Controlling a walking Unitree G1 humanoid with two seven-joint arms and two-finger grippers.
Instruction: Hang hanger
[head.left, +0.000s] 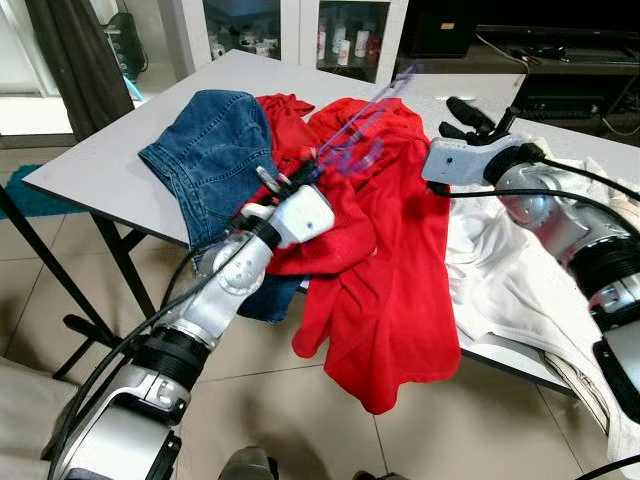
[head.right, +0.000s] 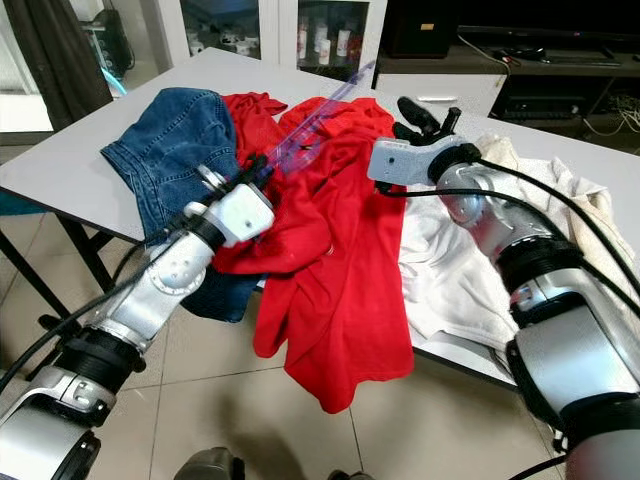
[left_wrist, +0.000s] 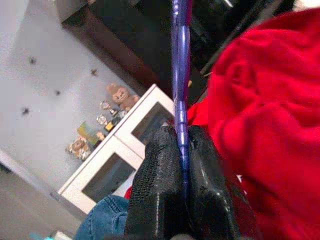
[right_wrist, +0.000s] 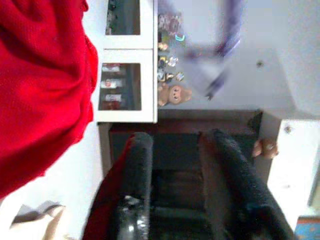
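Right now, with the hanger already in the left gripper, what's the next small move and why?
Probably bring the open right gripper over to take the free end of the purple hanger. The left gripper is shut on the purple hanger, held above the shirt, which lies loose on the table. The right gripper hovers beside it, holding nothing, so it is free to take hold of the hanger.

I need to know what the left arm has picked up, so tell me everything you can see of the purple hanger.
The translucent purple plastic hanger is thin and blurred, so its full shape is unclear. The left gripper is shut on one end of it, the bar pinched between the two black fingers. From there it slants up and away, raised above the red garment heaped on the grey table.
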